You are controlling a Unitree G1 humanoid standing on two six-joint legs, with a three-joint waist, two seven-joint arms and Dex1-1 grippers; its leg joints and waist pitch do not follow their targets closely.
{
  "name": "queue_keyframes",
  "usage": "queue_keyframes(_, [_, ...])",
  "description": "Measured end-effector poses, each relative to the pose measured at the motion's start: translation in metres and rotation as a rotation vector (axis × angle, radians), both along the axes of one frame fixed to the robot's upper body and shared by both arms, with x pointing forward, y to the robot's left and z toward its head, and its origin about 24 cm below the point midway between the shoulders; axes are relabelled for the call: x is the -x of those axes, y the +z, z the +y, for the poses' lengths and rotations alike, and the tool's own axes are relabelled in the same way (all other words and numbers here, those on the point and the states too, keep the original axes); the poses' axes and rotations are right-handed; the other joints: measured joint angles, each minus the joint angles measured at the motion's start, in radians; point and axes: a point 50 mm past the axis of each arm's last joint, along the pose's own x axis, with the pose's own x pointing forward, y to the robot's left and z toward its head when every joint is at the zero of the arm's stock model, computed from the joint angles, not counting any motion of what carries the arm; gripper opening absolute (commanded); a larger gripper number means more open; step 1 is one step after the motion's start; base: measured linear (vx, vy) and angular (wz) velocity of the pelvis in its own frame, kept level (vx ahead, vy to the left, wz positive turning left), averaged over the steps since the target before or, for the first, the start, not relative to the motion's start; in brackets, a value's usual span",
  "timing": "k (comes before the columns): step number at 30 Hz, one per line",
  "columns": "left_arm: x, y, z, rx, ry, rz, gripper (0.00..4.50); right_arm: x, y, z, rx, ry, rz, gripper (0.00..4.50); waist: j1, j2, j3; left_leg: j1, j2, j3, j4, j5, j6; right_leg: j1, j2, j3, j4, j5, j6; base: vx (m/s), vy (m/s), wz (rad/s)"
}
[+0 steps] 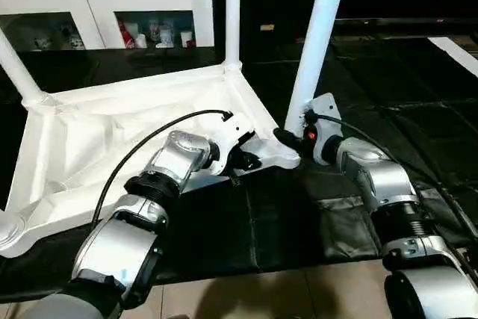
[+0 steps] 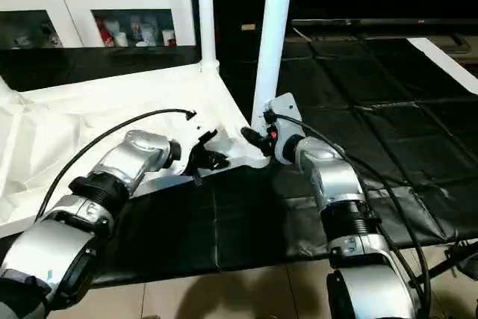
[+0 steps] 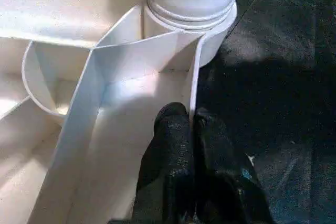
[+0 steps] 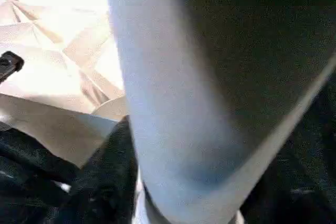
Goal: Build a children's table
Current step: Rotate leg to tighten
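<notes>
upside-down white plastic table top [image 1: 112, 147], near-corner long white round leg [image 1: 317, 42] upright; right gripper [image 1: 293, 142] clasping its base, left gripper [image 3: 191, 129] pinched on rim alongside.

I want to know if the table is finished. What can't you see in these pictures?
- Near leg: top cut off by the head view's edge.
- Its socket joint: hidden in the right wrist view by the blurred leg up close.
- Near-left corner of the table top: cut off by the picture edge.
- Cabinet contents: too small to name.
</notes>
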Motion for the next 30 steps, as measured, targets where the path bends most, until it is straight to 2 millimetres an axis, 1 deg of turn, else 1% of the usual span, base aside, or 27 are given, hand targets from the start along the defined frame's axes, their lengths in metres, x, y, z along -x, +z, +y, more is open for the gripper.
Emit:
queue_keyframes(1, [0.000,0.000,0.000,-0.002,-0.003,-0.002,0.00,0.000,0.000,0.000,-0.001,0.003,-0.001,2.81,0.000,0.000,0.000,0.000,0.000,0.000,0.000,0.000,0.000,0.000,0.000,0.000,0.000,0.000,0.000,0.000,0.000,0.00])
queue_keyframes(6, [0.002,0.000,0.004,-0.015,-0.046,-0.002,0.00,0.006,-0.004,0.000,-0.012,0.055,-0.008,3.27,-0.001,0.000,0.000,0.000,0.000,0.000,-0.001,0.000,0.001,0.000,0.000,0.000,0.000,0.000,0.000,0.000,0.000,0.00])
queue_keyframes(7, [0.002,0.000,0.004,-0.014,-0.053,0.001,0.00,0.007,-0.004,-0.001,-0.010,0.067,-0.008,3.27,0.000,0.000,0.000,0.000,0.000,0.000,-0.001,0.000,0.001,0.000,0.000,0.000,0.000,0.000,0.000,0.000,0.000,0.00])
queue_keyframes(9, [0.003,-0.001,0.007,-0.010,-0.083,-0.002,0.00,0.011,-0.004,-0.004,-0.005,0.112,-0.009,3.56,0.003,0.000,0.000,0.000,0.000,0.000,0.000,0.000,0.001,0.000,0.000,0.000,0.000,0.000,0.000,0.000,0.000,0.00])
queue_keyframes(11, [0.004,-0.001,0.009,-0.015,-0.113,-0.014,0.00,0.014,-0.005,-0.005,-0.006,0.150,-0.003,3.72,0.006,0.000,0.000,0.000,0.000,0.000,0.000,0.000,0.001,0.000,0.000,0.000,0.000,0.000,0.000,0.000,0.000,0.00])
queue_keyframes(12, [0.005,-0.001,0.010,-0.024,-0.142,-0.024,0.00,0.015,-0.005,-0.007,-0.001,0.180,0.003,3.72,0.009,0.000,0.000,0.000,0.000,0.000,0.000,0.000,0.001,0.000,0.000,0.000,0.000,0.000,0.000,0.000,0.000,0.00])
queue_keyframes(13, [0.006,0.000,0.011,-0.026,-0.157,-0.026,0.00,0.016,-0.004,-0.008,-0.003,0.202,0.006,3.96,0.010,-0.001,0.000,0.000,0.000,0.000,0.000,0.000,0.001,0.000,0.000,0.000,0.000,0.000,0.000,0.000,0.000,0.00])
queue_keyframes(16, [0.008,0.000,0.016,-0.028,-0.215,-0.025,0.00,0.022,-0.004,-0.013,-0.012,0.294,0.014,4.06,0.015,-0.001,0.000,0.000,0.000,0.000,0.000,0.000,0.001,0.000,0.000,0.000,0.000,0.000,0.000,0.000,0.000,0.00])
queue_keyframes(19, [0.012,0.001,0.022,-0.028,-0.294,-0.015,0.00,0.030,-0.007,-0.018,-0.020,0.385,0.036,4.44,0.023,-0.001,0.001,0.000,0.001,0.000,0.000,0.000,0.001,0.000,0.000,-0.001,0.000,0.000,0.000,0.000,0.000,0.00])
queue_keyframes(22, [0.015,0.004,0.029,-0.042,-0.381,-0.005,0.00,0.037,-0.007,-0.020,-0.021,0.515,0.058,4.49,0.035,-0.001,0.001,0.000,0.001,-0.001,0.001,0.000,0.001,-0.001,0.000,-0.001,0.000,0.000,0.000,0.000,0.000,0.00])
queue_keyframes(24, [0.017,0.005,0.033,-0.050,-0.419,0.000,0.00,0.040,-0.008,-0.020,-0.022,0.568,0.070,4.49,0.046,-0.001,0.001,0.000,0.001,-0.002,0.003,0.000,0.001,-0.001,0.000,-0.001,0.000,0.000,0.000,0.000,0.000,0.00])
queue_keyframes(29, [0.022,0.006,0.036,-0.058,-0.505,0.023,0.00,0.046,-0.007,-0.023,-0.020,0.687,0.104,4.49,0.065,-0.001,0.001,0.000,0.000,-0.002,0.004,-0.002,-0.001,-0.001,-0.001,-0.001,0.001,0.000,0.000,0.000,0.000,0.00])
queue_keyframes(30, [0.023,0.006,0.037,-0.060,-0.519,0.026,0.00,0.047,-0.007,-0.023,-0.025,0.706,0.107,4.22,0.066,-0.001,0.001,0.000,0.000,-0.002,0.004,-0.002,-0.001,-0.001,-0.001,-0.001,0.001,0.000,0.000,0.000,0.000,0.00])
